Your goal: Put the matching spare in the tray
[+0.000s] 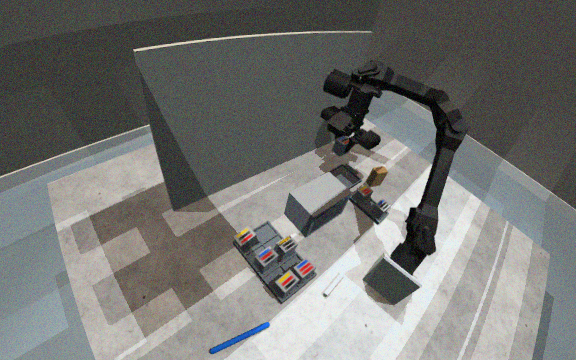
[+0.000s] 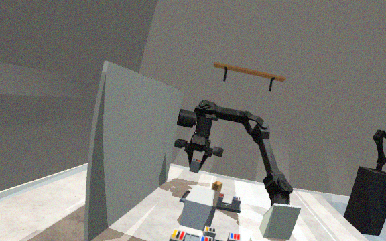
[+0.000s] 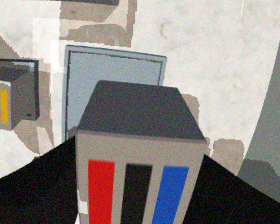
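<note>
The gripper (image 1: 341, 145) (image 2: 196, 165) (image 3: 141, 150) is shut on a dark grey spare block, whose light face shows red, black and blue stripes in the wrist view. It holds the block high above the table. The shallow grey tray (image 1: 349, 176) (image 2: 184, 197) (image 3: 108, 64) lies below, partly behind the held block in the wrist view. Several striped spares, one of them yellow and red (image 1: 286, 281), stand in the large dark rack (image 1: 266, 231). A small dark base (image 1: 371, 209) (image 2: 228, 207) bears two striped blocks. Which unit is the mounted one, and its back code, I cannot tell.
A tall grey box (image 1: 313, 200) (image 2: 196, 211) stands between tray and large rack. A high partition (image 1: 238, 110) (image 2: 136, 134) rises beside the arm. An orange block (image 1: 377, 176) (image 2: 216, 186), a tilted panel (image 1: 392, 280), a white stick (image 1: 333, 285) and a blue rod (image 1: 239, 338) are also there.
</note>
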Controlling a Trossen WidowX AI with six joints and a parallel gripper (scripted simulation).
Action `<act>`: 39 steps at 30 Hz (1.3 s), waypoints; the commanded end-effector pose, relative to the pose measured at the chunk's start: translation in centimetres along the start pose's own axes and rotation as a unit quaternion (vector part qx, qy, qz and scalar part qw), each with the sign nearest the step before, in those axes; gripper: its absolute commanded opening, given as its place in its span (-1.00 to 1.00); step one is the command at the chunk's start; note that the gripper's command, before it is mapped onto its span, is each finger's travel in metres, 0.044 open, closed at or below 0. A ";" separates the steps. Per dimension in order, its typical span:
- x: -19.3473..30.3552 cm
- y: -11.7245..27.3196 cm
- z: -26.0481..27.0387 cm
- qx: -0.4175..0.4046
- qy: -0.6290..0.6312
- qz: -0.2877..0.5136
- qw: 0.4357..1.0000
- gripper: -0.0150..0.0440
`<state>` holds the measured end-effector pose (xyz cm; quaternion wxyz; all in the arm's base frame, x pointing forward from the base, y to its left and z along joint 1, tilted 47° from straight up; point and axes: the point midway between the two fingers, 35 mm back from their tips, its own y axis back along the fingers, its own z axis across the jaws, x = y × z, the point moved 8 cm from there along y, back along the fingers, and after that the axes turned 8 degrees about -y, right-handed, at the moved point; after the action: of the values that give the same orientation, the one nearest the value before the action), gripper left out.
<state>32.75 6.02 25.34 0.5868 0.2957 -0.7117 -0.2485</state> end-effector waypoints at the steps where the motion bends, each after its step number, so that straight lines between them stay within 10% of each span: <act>1: 2.9 0.1 0.7 0.003 -0.001 0.007 1.000 -0.49; 39: 4.5 -2.3 0.9 0.002 -0.002 0.009 1.000 -0.49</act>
<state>31.59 1.40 26.72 0.5872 0.2887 -0.7158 -0.2440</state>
